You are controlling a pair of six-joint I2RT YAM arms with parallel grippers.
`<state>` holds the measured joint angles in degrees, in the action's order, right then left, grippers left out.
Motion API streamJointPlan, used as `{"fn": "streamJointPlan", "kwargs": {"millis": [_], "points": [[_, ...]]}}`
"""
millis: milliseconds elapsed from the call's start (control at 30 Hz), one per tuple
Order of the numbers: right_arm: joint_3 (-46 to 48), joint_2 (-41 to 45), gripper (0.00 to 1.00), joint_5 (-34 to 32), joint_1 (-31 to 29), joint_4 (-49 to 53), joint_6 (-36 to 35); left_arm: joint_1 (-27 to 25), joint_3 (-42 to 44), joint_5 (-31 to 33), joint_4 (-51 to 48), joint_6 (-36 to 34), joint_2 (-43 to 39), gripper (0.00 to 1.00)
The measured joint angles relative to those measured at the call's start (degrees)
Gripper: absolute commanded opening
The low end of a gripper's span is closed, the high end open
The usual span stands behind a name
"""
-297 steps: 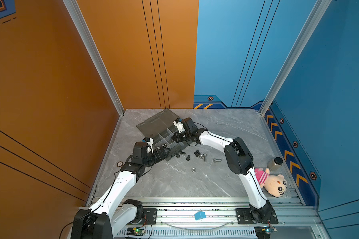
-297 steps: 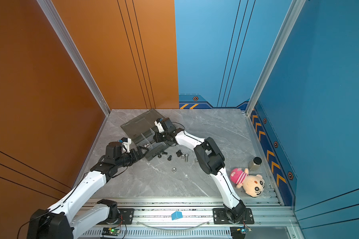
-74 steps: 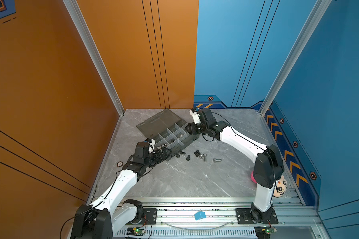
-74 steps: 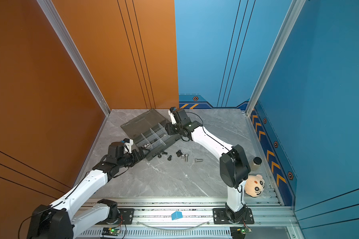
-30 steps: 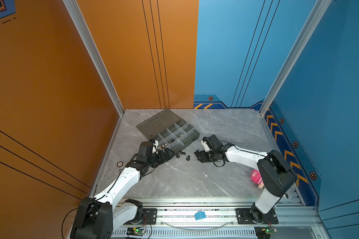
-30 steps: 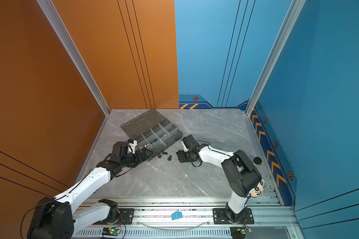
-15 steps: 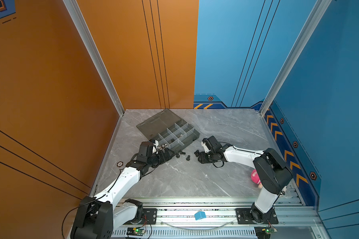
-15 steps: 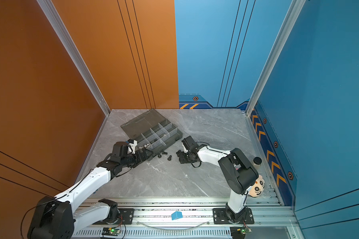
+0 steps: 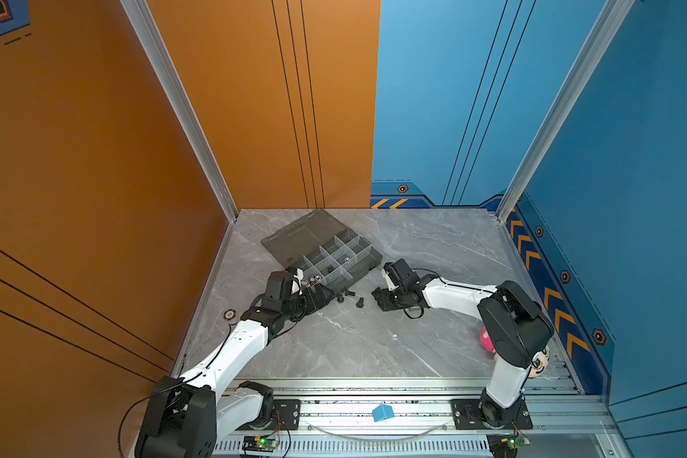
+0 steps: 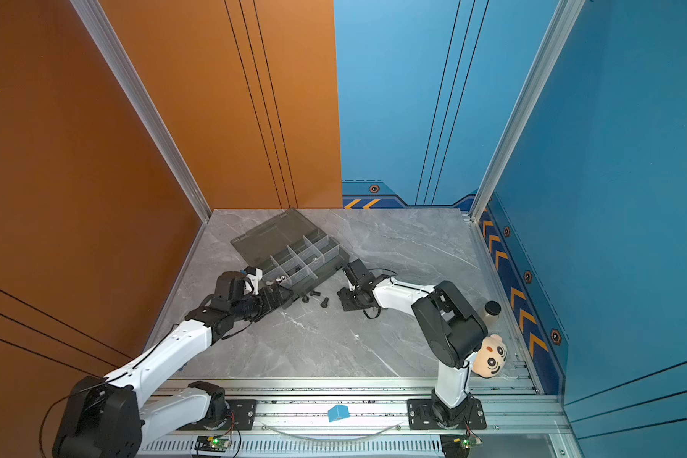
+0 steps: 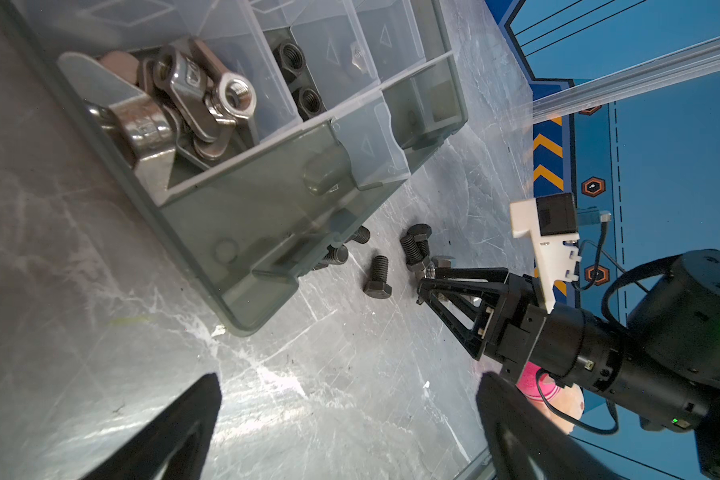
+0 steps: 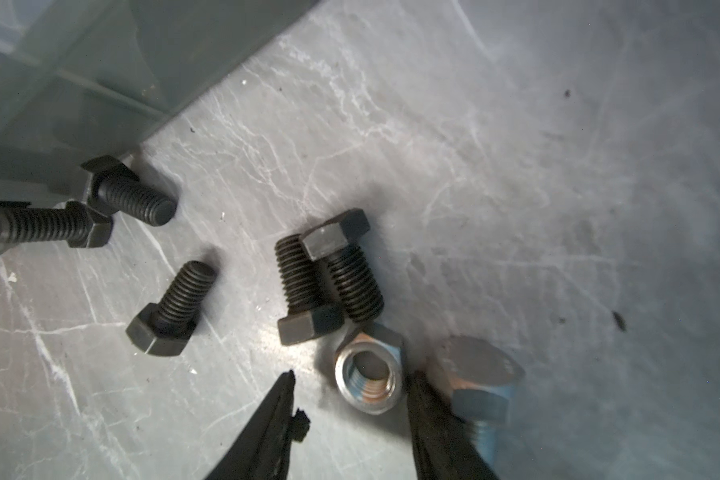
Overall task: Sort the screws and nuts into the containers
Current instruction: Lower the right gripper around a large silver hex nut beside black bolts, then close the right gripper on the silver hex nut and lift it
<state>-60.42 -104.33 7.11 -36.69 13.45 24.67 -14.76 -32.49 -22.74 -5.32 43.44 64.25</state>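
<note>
In the right wrist view my right gripper (image 12: 356,399) is open around a shiny silver nut (image 12: 368,380) that lies flat on the table. One finger (image 12: 429,415) is against the nut's side and the other finger (image 12: 281,419) stands clear of it. A silver hex bolt (image 12: 479,382) lies just outside the jaws. Several black hex-head screws (image 12: 171,307) (image 12: 308,291) lie beyond the nut, beside the grey organizer (image 9: 357,273). Its containers hold silver winged nuts (image 11: 192,95) and black nuts (image 11: 296,62). My left gripper (image 11: 350,395) is wide open over bare table by the box's near corner.
The organizer's lid (image 9: 302,234) lies open flat behind it. A plush doll (image 10: 490,357) and a black-capped bottle (image 10: 492,309) sit at the right edge behind my right arm's elbow. A round token (image 9: 229,315) lies near the left wall. A blue block (image 9: 382,413) rests on the front rail.
My right gripper came down from the organizer to the loose fasteners and over the last second has stayed at the silver nut while its elbow swung. The left gripper has held still, open.
</note>
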Motion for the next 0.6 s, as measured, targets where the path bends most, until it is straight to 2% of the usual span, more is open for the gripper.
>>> {"fn": "streamJointPlan", "kwargs": {"millis": [167, 500, 600], "points": [[-1.70, -1.36, 0.45, -3.43, -1.25, 0.81, -1.70, 0.00, 0.00, 0.00, 0.00, 0.00, 0.00, 0.98], [-3.17, -2.62, 0.35, -7.48, -2.43, 1.79, -3.48, 0.00, 0.00, -0.02, 0.02, 0.00, 0.00, 0.98], [-3.17, -2.64, 0.29, -7.89, -2.45, 1.95, -3.56, 0.00, 0.00, -0.02, 0.00, 0.00, 0.00, 0.98]]}}
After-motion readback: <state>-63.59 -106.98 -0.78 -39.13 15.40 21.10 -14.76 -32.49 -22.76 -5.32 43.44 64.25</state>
